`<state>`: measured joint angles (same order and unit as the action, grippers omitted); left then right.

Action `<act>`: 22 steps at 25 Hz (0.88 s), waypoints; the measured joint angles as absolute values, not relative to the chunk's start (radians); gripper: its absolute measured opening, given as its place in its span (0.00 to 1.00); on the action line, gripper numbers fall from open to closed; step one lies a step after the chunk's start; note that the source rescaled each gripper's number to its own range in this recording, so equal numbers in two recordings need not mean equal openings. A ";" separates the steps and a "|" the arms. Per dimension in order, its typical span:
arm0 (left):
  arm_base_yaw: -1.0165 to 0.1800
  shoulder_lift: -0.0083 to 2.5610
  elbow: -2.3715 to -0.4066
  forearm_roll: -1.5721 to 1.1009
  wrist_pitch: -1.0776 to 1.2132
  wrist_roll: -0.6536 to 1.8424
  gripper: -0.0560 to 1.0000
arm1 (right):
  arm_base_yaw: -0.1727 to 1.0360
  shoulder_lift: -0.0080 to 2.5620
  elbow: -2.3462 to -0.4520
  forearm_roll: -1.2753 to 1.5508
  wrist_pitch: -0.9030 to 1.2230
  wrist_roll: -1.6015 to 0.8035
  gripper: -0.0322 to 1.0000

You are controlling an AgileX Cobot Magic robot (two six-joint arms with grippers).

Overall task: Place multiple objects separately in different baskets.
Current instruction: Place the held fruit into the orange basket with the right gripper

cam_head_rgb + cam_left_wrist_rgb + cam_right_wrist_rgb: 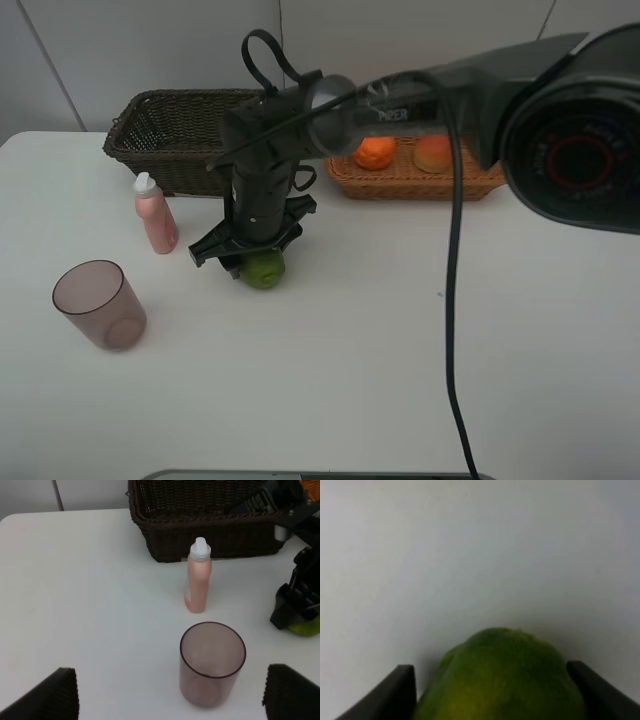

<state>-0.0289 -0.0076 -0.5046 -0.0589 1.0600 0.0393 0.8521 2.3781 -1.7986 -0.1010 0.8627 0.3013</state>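
My right gripper (255, 262) reaches across to the left of centre and is shut on the green round fruit (266, 271), which rests on the table. Its fingers (402, 692) flank the fruit (500, 680). The pink white-capped bottle (156, 215) stands upright in front of the dark brown basket (150, 130). The mauve cup (100, 305) stands near the left. The orange (375, 152) and the peach-like fruit (433, 153) lie in the light tan basket (400, 185). My left gripper (172, 685) is open, held high, well away from the cup (212, 662). The dark basket (210, 545) is empty.
The right arm's black cable (452, 300) hangs across the middle of the table. The pink bottle (199, 580) stands between the cup and the dark basket. The right gripper (297, 605) and green fruit (307, 627) show at the edge of the left wrist view.
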 joint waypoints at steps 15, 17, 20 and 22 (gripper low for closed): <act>-0.029 -0.008 -0.505 -0.059 1.060 0.039 0.95 | 0.850 2.325 -1.799 -0.099 0.918 0.300 0.42; -0.029 -0.008 -0.505 -0.059 1.060 0.039 0.95 | 0.840 2.295 -1.799 -0.094 0.937 0.300 0.42; -0.029 -0.008 -0.505 -0.059 1.060 0.039 0.95 | 0.813 2.257 -1.799 -0.094 0.966 0.300 0.42; -0.029 -0.008 -0.505 -0.059 1.060 0.039 0.95 | 0.786 2.234 -1.799 -0.094 0.984 0.300 0.42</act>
